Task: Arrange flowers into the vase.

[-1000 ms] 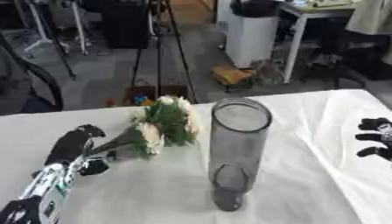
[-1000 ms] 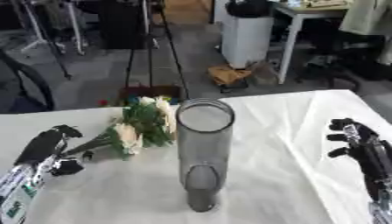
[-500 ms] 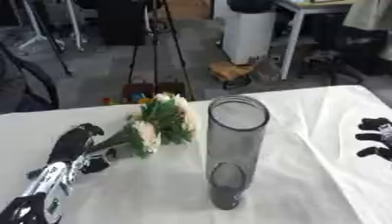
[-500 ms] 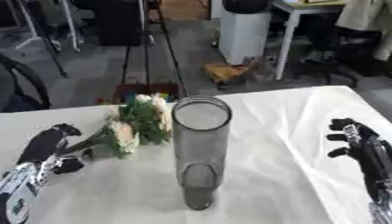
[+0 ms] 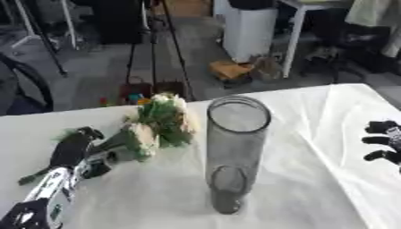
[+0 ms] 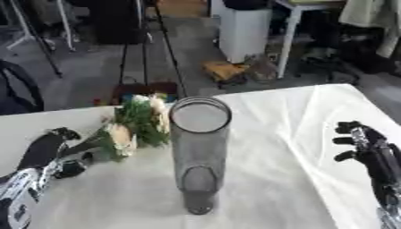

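Grasping green stems, the left hand holds cream-white flowers — roses, perhaps — beside the smoky vase.

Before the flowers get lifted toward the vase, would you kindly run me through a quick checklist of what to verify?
1. Left robot hand curled round the stems of the flowers: ok.
2. Vase upright on the white table: ok.
3. Vase mouth open and unobstructed: ok.
4. Right robot hand clear of the vase, at the right edge: ok.
5. Bouquet fully off the table: cannot tell.
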{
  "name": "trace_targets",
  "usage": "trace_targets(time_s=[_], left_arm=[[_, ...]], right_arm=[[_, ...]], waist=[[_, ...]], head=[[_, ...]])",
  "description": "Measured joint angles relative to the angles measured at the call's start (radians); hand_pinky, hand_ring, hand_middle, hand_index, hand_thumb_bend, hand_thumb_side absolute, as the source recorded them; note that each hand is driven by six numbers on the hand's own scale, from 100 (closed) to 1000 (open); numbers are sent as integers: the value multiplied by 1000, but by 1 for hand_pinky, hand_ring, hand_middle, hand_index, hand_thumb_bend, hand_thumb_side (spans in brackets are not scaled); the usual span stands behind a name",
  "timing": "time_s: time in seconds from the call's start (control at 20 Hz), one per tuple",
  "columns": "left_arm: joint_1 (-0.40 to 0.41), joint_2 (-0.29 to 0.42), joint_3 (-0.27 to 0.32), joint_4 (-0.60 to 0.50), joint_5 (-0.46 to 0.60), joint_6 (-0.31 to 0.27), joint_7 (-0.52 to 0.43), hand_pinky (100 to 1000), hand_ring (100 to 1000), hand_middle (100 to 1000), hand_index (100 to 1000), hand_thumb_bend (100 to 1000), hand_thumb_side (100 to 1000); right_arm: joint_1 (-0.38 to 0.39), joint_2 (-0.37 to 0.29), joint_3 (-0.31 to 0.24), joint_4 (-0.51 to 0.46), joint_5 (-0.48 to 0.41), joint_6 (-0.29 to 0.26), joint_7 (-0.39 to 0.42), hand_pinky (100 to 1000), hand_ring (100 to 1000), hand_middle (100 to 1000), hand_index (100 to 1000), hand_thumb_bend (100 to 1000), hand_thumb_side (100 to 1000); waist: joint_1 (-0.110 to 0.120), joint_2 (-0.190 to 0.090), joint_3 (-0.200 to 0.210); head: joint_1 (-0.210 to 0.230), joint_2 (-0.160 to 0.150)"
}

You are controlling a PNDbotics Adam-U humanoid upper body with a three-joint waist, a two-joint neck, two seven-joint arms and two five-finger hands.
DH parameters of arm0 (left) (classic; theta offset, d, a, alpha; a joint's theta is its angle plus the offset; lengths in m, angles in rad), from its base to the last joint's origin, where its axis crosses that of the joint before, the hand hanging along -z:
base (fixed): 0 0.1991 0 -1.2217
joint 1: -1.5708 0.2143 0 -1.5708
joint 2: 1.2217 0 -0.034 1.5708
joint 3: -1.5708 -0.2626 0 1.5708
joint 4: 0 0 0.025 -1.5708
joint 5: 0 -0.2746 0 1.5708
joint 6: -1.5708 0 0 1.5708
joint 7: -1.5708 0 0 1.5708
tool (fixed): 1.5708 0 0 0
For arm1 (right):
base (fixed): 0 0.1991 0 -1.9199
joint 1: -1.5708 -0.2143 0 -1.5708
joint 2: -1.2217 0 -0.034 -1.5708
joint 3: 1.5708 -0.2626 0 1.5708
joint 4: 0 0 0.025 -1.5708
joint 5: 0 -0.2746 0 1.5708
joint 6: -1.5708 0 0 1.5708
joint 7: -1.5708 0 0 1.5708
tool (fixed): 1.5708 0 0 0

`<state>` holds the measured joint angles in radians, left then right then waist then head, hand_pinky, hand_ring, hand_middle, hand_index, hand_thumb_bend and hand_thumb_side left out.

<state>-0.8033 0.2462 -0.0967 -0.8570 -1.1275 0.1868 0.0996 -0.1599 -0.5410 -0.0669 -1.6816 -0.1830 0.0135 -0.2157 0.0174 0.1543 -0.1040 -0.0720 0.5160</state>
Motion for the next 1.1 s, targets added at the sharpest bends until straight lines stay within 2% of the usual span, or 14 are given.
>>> trace_targets(time_s=[0.5, 1.1], left_arm=[[-15, 0, 16, 26, -15, 32, 35, 605, 557, 645, 745, 316, 317], [-25, 0, 22, 49, -19, 40, 44, 584, 514, 600, 742, 301, 332]], right_arm=[[-8, 1, 5, 0, 0, 0, 5, 484, 698, 705, 778, 100, 845], [-17, 3, 6, 0, -1, -1, 8, 484, 699, 705, 779, 100, 844]], waist=[[0, 13, -13], [6, 24, -27]], head=[[4, -10], [9, -25]])
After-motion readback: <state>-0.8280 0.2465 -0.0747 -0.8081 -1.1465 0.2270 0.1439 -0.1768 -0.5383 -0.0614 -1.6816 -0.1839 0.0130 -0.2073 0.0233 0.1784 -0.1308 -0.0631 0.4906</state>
